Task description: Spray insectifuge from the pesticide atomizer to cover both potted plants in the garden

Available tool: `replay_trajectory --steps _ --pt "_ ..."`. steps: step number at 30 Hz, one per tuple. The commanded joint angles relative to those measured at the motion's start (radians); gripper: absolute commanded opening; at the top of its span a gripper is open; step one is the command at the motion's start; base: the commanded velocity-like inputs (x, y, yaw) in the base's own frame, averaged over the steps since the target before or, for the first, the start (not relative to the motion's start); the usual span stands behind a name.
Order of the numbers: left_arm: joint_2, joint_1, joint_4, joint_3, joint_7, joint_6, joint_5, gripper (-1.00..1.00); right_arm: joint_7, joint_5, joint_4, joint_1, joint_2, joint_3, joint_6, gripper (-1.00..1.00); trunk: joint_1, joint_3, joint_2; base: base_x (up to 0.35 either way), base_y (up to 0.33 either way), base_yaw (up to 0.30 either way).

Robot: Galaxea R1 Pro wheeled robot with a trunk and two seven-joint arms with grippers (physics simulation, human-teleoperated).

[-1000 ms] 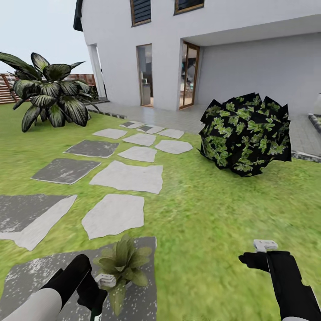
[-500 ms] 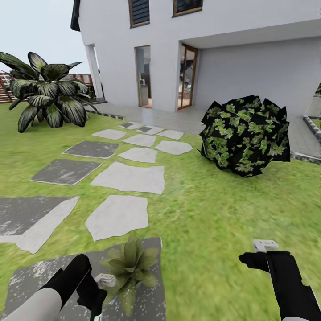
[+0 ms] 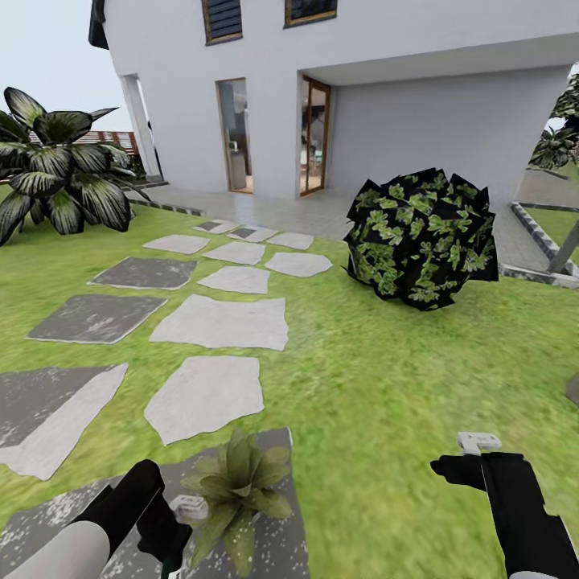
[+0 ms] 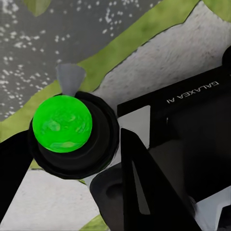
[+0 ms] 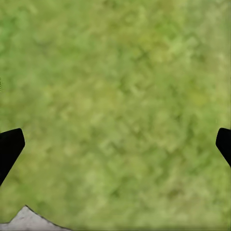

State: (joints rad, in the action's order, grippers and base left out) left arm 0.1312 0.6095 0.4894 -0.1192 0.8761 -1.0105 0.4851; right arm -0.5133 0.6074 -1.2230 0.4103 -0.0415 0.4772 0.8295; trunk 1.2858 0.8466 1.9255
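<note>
In the head view the left gripper sits low at the left, just beside a small potted plant that stands on a dark grey stone speckled with white. A small white piece shows at the gripper's tip, near the plant's leaves. The left wrist view adds what the head view hides: the sprayer is seen from above, a black round body with a bright green cap and a grey nozzle, with the black fingers closed against it, so this gripper has hold of the sprayer. Below it lie the speckled stone, a strip of grass and a paler stone.

The right gripper hangs low at the right over bare lawn. The right wrist view shows its two black fingertips at opposite edges, spread wide with nothing between them, above grass and a corner of pale stone.

Farther off, the head view shows stepping stones, a dark leafy bush, a big striped plant and a white house.
</note>
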Motion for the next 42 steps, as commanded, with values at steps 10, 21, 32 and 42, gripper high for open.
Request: replay_trajectory --steps 10,21,32,42 --pt "0.002 -0.016 -0.003 -0.004 0.009 -0.002 0.009 -1.0 -0.01 0.011 -0.001 0.001 0.001 -0.001 0.002 1.0 0.0 0.001 0.0 0.0 0.08 -0.084" --pt "0.002 -0.02 -0.006 -0.005 0.009 -0.002 0.009 -1.0 -0.01 0.01 -0.001 0.001 0.0 0.001 0.002 1.0 0.0 0.001 0.0 0.0 0.217 -0.112" --pt "0.002 -0.023 -0.007 -0.005 0.008 -0.001 0.009 -1.0 -0.01 0.011 -0.001 0.001 0.0 0.001 0.002 1.0 0.0 0.001 0.0 -0.001 0.001 -0.212" --pt "0.002 -0.022 -0.006 -0.004 0.007 -0.001 0.009 -1.0 -0.01 0.01 -0.001 0.001 0.0 0.001 0.002 1.0 0.0 0.001 0.0 -0.188 -0.057 -0.006"
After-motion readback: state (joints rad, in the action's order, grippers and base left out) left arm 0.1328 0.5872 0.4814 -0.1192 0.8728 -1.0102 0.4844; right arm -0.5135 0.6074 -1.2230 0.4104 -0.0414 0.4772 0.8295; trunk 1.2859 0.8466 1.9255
